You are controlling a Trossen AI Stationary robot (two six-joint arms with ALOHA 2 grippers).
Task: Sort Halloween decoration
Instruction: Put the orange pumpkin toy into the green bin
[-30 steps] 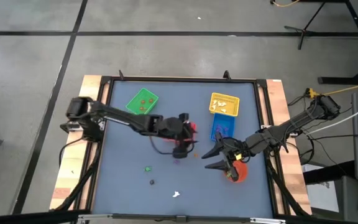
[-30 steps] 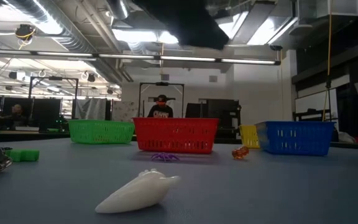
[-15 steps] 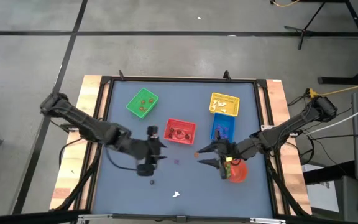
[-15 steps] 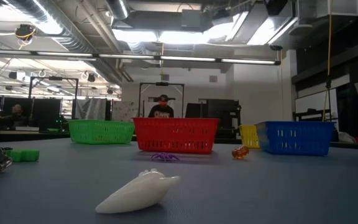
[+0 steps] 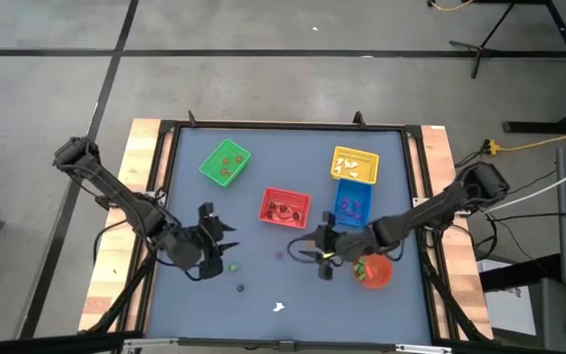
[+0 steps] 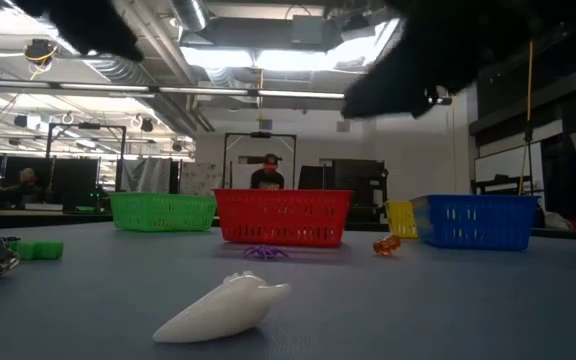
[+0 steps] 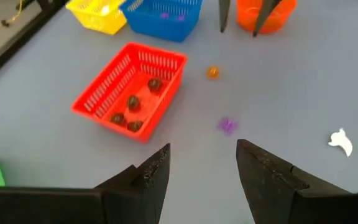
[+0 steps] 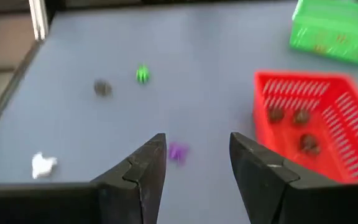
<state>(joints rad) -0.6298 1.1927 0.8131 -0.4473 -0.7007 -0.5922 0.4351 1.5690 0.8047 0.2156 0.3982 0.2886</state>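
Right now the purple trinket (image 5: 281, 256) lies loose on the desk (image 5: 263, 295) just below the red basket (image 5: 285, 207), between the two arms. The right end effector (image 5: 322, 254), fingers spread and empty, hangs close beside it and looks the nearer; the left end effector (image 5: 214, 246), also open and empty, sits farther off, nearer the green trinket (image 5: 232, 265). An orange trinket (image 7: 212, 73) lies close by. The red basket holds dark pieces, the green basket (image 5: 225, 162) several, the yellow basket (image 5: 355, 165) white ones, the blue basket (image 5: 352, 205) purple ones
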